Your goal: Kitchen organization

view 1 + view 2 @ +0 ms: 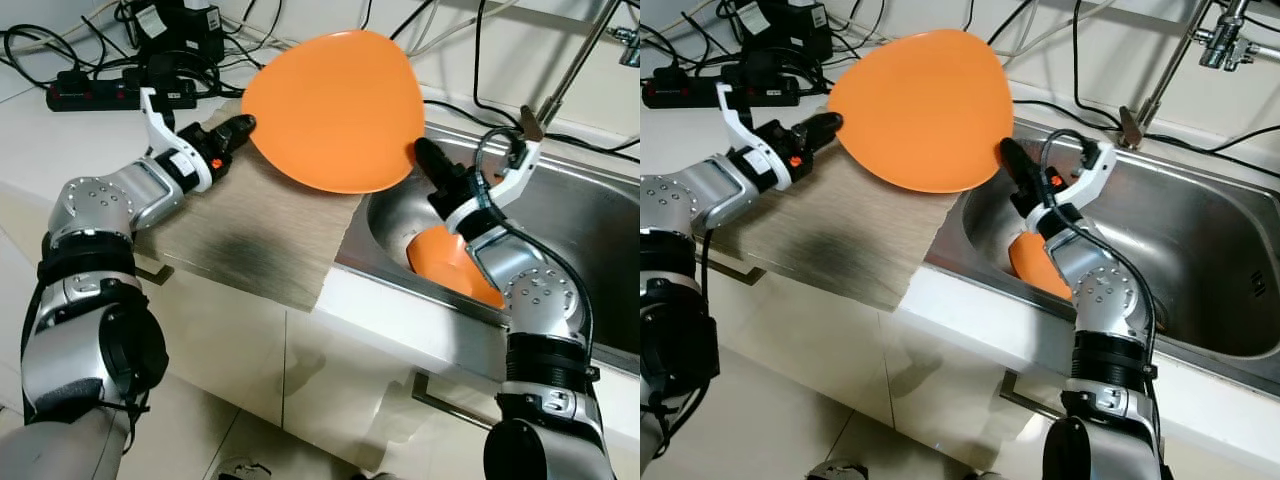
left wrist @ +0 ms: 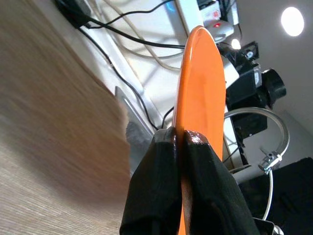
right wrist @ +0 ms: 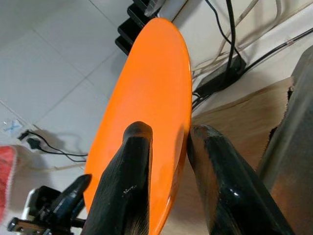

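Eye views: plate (image 1: 335, 110), orange, held in the air between both grippers, above the join of mat (image 1: 250, 235) and sink (image 1: 590, 215). Left gripper (image 1: 243, 127) pinches its left rim; right gripper (image 1: 420, 152) pinches its lower right rim. Plate tilted, face toward the camera, long axis running gripper to gripper. Open air all round its upper edge; cables and power strip (image 1: 95, 95) lie on the counter beyond the left gripper. Below the right gripper, an orange bowl (image 1: 450, 265) sits in the sink against the near wall. Tap (image 1: 1185, 60) rises well behind.

Left wrist view: fingers (image 2: 156, 196) closed tight on the plate's rim, plate edge-on, running straight away from the tips. Mat to one side.

Right wrist view: fingers (image 3: 124, 186) astride the plate's rim, one on each face, narrow gap. Left gripper shows at the plate's far edge.
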Controlling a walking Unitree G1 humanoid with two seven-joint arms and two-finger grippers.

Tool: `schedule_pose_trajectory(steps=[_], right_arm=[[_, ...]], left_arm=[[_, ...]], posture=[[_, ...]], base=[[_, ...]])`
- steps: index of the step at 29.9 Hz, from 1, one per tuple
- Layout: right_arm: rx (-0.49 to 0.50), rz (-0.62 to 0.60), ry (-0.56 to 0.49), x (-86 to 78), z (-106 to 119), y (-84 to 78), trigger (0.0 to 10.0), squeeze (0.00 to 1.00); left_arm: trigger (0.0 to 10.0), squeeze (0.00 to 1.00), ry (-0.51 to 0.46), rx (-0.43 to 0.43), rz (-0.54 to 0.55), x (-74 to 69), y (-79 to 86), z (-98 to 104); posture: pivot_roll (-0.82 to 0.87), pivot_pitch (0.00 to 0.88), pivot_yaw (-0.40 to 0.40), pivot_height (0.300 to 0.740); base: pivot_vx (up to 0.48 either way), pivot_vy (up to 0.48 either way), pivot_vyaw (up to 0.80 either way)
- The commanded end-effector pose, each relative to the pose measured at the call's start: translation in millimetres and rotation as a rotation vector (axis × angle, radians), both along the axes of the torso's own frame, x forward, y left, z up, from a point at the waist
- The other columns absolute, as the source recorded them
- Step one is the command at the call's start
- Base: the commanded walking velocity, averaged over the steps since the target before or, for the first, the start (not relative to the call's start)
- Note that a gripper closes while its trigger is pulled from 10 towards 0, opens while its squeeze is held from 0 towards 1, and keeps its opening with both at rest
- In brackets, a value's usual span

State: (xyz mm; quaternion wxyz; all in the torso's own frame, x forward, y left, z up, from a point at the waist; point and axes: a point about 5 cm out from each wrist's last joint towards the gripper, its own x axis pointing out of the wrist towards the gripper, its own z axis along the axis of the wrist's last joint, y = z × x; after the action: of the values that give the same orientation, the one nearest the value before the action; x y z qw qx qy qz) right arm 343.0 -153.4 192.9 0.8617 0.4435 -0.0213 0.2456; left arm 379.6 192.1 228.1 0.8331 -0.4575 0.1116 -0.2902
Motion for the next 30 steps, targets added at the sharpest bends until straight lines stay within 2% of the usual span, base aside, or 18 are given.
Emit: schedule_pose_trajectory(steps=[1,2,7,8,9,10,18,30], right_arm=[[0.018,0.042,-0.037,0.4,11.5,4.0,10.0,0.71],[0.015,0.05,-0.032,0.4,11.3,4.4,10.0,0.0],[0.012,0.055,-0.03,0.0,10.8,3.9,10.0,0.0],[0.02,0.053,-0.031,-0.5,11.0,2.8,5.8,0.0],[0.03,0.052,-0.032,-1.0,11.2,1.7,3.9,0.0],[0.041,0.054,-0.035,-1.6,11.5,0.8,0.0,0.0],[0.026,0.047,-0.023,-3.9,6.4,-1.2,0.0,0.0],[0.017,0.074,-0.03,-5.9,6.2,1.0,0.0,0.0]], left_arm=[[0.0,0.0,-0.059,-0.032,-0.072,-2.0,-12.3,12.4],[0.0,0.0,-0.06,-0.028,-0.085,-3.4,-14.9,11.8],[0.0,0.0,-0.06,-0.02,-0.089,-4.7,-16.1,11.3],[0.0,0.0,-0.06,-0.019,-0.086,-5.3,-16.0,11.2],[0.0,0.0,-0.058,-0.018,-0.081,-5.4,-15.6,11.0],[0.0,0.0,-0.058,-0.017,-0.074,-5.6,-15.1,10.9],[0.0,0.0,-0.065,-0.052,-0.084,-7.4,-16.0,15.2],[0.0,0.0,-0.056,-0.03,-0.108,-10.5,-19.9,13.0]], posture=[[0.0,0.0,-0.037,0.74],[0.0,0.0,-0.037,0.74],[0.0,0.0,-0.036,0.74],[0.0,0.0,-0.034,0.74],[0.0,0.0,-0.034,0.74],[0.0,0.0,-0.033,0.74],[0.0,0.0,-0.028,0.74],[0.0,0.0,-0.028,0.74]], base=[[0.0,0.0,0.0],[0.0,0.0,0.0],[0.0,0.0,0.0],[0.0,0.0,0.0],[0.0,0.0,0.0],[0.0,0.0,0.0],[0.0,0.0,0.0],[0.0,0.0,0.0]])
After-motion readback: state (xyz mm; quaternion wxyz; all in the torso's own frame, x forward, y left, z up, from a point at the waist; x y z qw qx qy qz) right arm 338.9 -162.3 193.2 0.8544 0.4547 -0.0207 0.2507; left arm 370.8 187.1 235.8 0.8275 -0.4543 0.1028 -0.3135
